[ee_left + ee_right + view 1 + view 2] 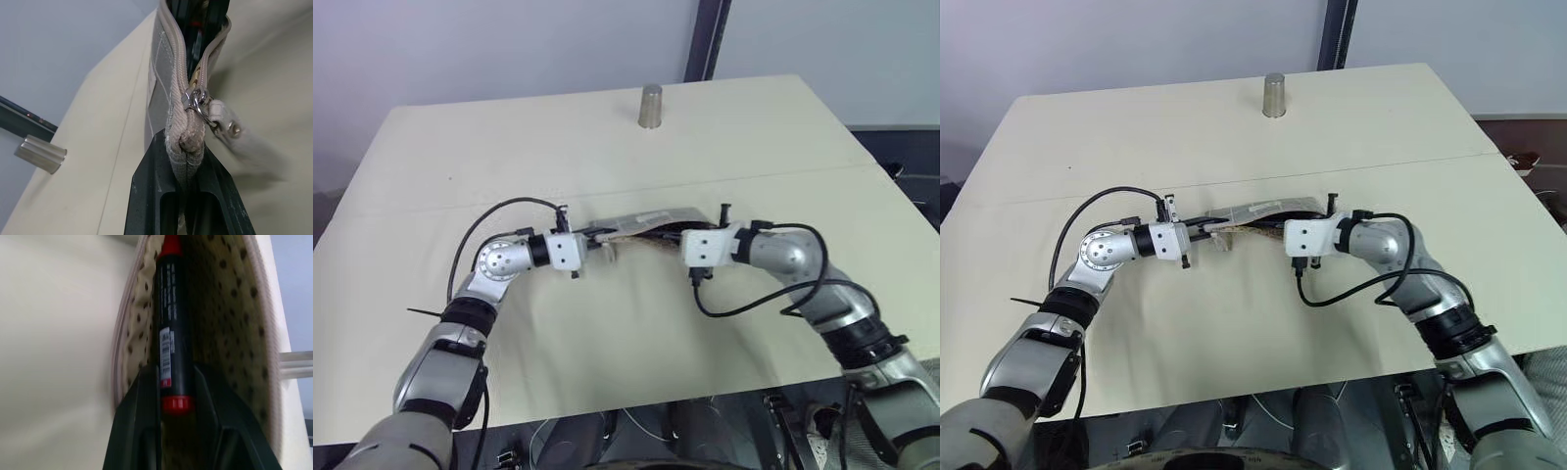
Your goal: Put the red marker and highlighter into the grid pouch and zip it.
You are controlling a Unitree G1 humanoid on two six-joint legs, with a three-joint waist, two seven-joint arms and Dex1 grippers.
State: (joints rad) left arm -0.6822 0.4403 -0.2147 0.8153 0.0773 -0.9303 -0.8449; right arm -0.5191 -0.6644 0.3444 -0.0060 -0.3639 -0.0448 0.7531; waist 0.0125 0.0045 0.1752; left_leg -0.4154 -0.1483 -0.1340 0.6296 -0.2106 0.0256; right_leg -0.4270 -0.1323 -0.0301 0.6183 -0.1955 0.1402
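**The red marker (172, 340) is being pushed end-first into the open grid pouch (641, 221).**

The pouch is held up over the bench (607, 127) between the two arms. Its zip end is pinched tight by the shut left end effector (190, 161), and the metal zipper pull (199, 99) hangs just past it. The marker is gripped by the right end effector (175, 401), which is closed partway on it. The marker's far end points straight into the spotted lining. It looks slim and dark, with red ends. The highlighter cannot be made out.
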